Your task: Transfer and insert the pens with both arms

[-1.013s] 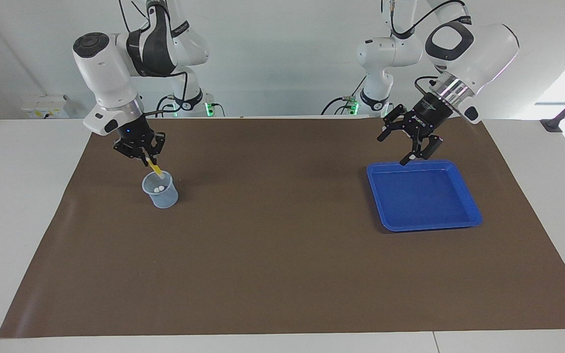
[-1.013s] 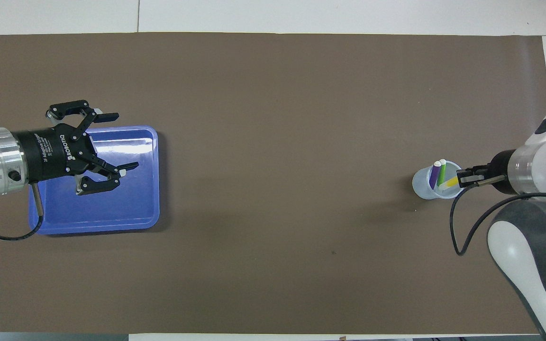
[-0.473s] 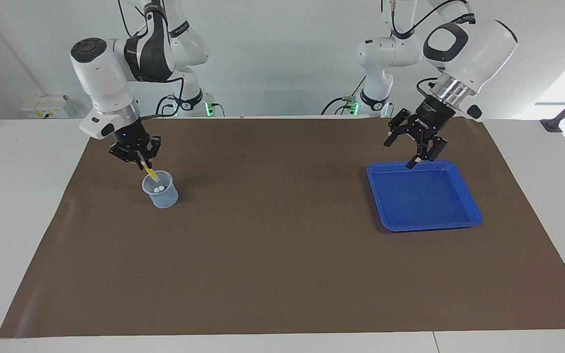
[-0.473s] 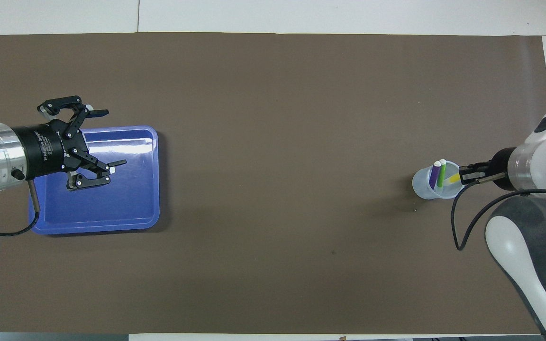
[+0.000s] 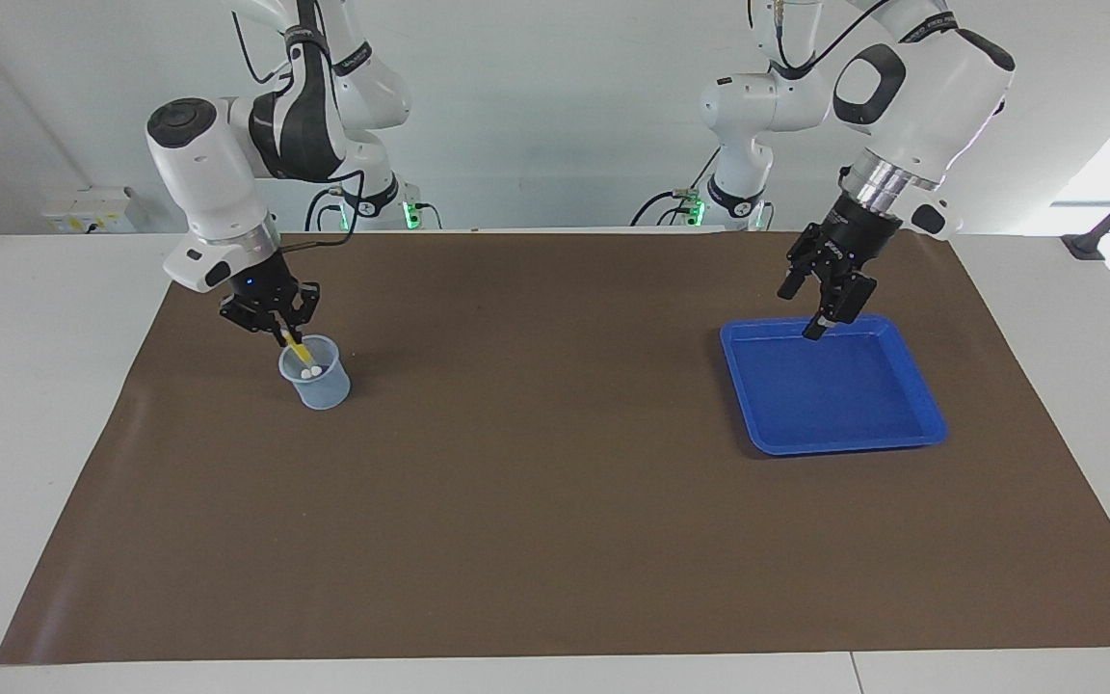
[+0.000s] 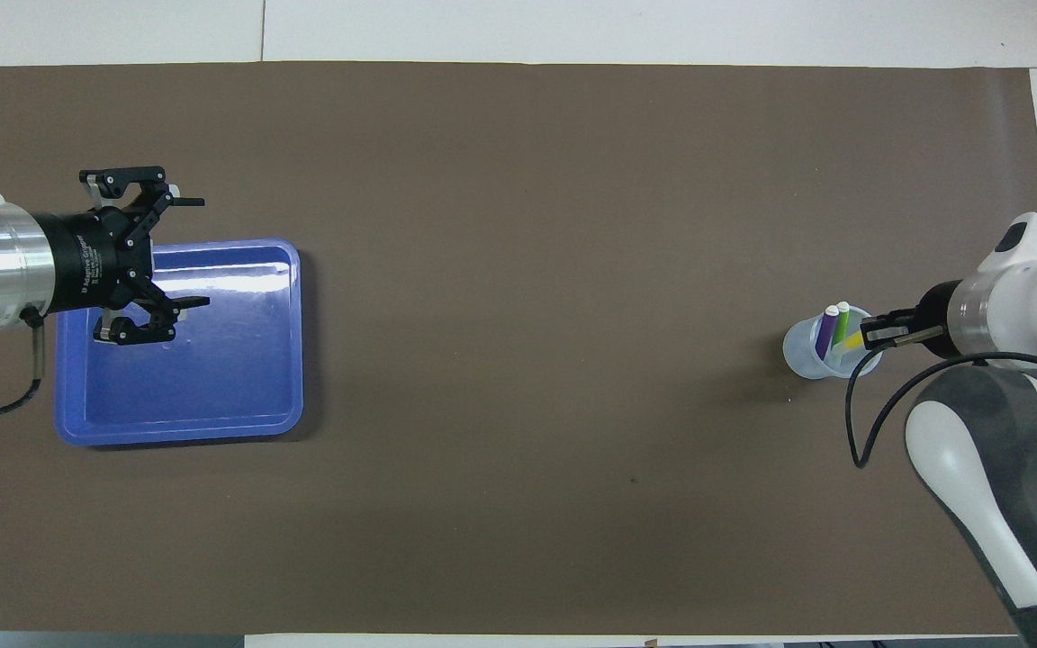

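From the facing view we are seeing the right gripper (image 5: 284,333), clamped on the slim yellow marker pen (image 5: 297,348), sinking it deeper than a second ago into the clear plastic cup (image 5: 315,381) on the brown mat (image 5: 536,501), while the left gripper (image 5: 813,308) is swinging nearer upright over the blue plastic tray (image 5: 926,410).

From overhead we are seeing small white print on the left gripper (image 6: 185,252), its jaws spread wide and empty, having drawn back toward the tray's (image 6: 239,423) robot-side edge; the right gripper (image 6: 874,335) is angling the yellow pen (image 6: 852,343) in beside the purple pen (image 6: 825,329) and green pen (image 6: 839,325) standing in the cup (image 6: 798,353).
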Robot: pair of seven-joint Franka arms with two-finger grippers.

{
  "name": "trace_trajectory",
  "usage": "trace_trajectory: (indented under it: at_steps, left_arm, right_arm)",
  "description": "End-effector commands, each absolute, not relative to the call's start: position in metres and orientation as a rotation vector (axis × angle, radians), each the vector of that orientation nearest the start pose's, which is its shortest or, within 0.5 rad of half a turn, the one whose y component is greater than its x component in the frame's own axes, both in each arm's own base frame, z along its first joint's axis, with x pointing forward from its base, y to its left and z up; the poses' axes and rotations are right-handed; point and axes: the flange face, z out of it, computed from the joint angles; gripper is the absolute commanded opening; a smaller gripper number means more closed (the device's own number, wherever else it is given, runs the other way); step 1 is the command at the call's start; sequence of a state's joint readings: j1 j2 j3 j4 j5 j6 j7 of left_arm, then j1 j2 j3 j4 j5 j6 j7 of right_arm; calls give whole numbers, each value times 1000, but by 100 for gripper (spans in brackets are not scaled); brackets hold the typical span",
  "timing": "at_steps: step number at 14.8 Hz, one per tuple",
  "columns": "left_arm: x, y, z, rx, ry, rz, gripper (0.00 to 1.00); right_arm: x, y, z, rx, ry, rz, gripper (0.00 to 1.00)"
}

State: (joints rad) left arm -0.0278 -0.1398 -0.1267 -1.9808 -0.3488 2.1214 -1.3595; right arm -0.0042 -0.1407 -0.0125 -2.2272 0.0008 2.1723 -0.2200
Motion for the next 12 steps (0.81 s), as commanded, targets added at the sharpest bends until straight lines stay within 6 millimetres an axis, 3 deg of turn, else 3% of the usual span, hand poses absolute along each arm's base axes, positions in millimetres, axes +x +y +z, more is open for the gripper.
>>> trace_trajectory:
  at_steps: [1, 5, 6, 8, 9, 11, 12]
  left_arm:
    - [553, -74, 576, -2934, -1827, -26, 100]
    - [558, -30, 594, -3112, -1069, -12, 100]
    - [556, -26, 596, -3127, -885, 9, 100]
    - [551, -13, 591, -3151, -612, 75, 100]
    - [549, -12, 586, -3161, -509, 123, 100]
    - [546, -22, 577, -3140, -279, 174, 100]
    - [543, -39, 577, -3132, -216, 168, 100]
  right_arm:
    - [503, -11, 425, -3142, -338, -118, 0]
    - [504, -11, 414, -3141, -348, -128, 0]
    - [504, -11, 413, -3141, -346, -125, 46]
    - [507, -11, 415, -3143, -336, -135, 86]
    - [509, -11, 417, -3143, -336, -142, 100]
    - [515, -12, 427, -3143, -330, -174, 100]
    - [519, -12, 437, -3144, -329, -193, 100]
